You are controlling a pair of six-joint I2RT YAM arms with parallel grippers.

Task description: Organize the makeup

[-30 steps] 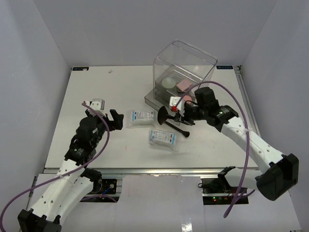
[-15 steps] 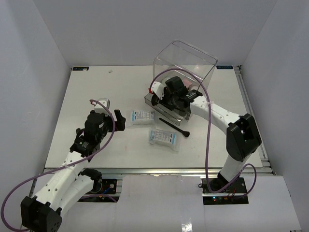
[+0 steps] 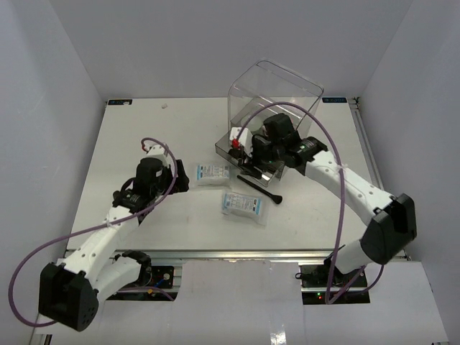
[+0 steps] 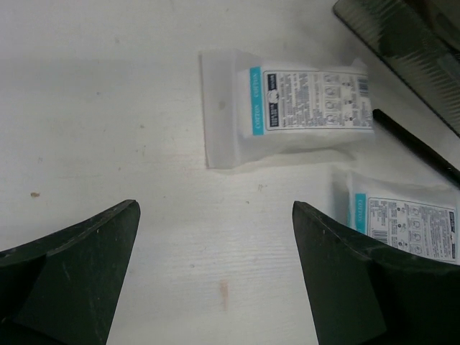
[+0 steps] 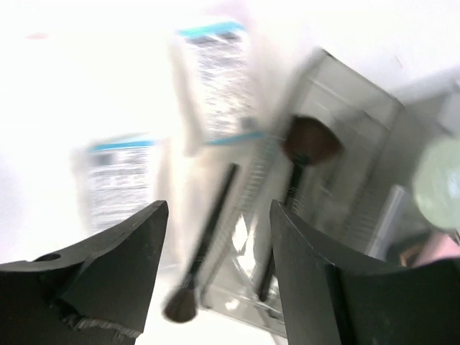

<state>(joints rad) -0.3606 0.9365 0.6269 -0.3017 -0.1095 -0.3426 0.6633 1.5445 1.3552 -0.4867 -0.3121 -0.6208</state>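
Note:
Two white-blue sachets (image 3: 213, 174) (image 3: 243, 205) lie flat mid-table, with a thin black brush (image 3: 260, 190) lying beside them. My left gripper (image 3: 180, 176) hovers open just left of the nearer sachet (image 4: 287, 108), nothing between its fingers (image 4: 72, 266). The right gripper (image 3: 249, 159) hangs open over the grey drawer (image 3: 228, 149) pulled out of the clear box (image 3: 277, 97). A fan-headed brush (image 5: 309, 140) lies in that drawer (image 5: 359, 129), free of the fingers (image 5: 338, 280). A pale round pad (image 5: 438, 172) and something pink (image 5: 435, 248) show at the right edge of the right wrist view.
The clear box stands at the back right with its drawer sticking out toward the sachets. The second sachet (image 4: 402, 219) and the thin brush (image 4: 413, 144) lie right of my left gripper. Purple cables loop off both arms.
The right gripper carried the fan-headed brush from above the table to the drawer and opened, leaving it there. The left gripper has crept closer to the sachet.

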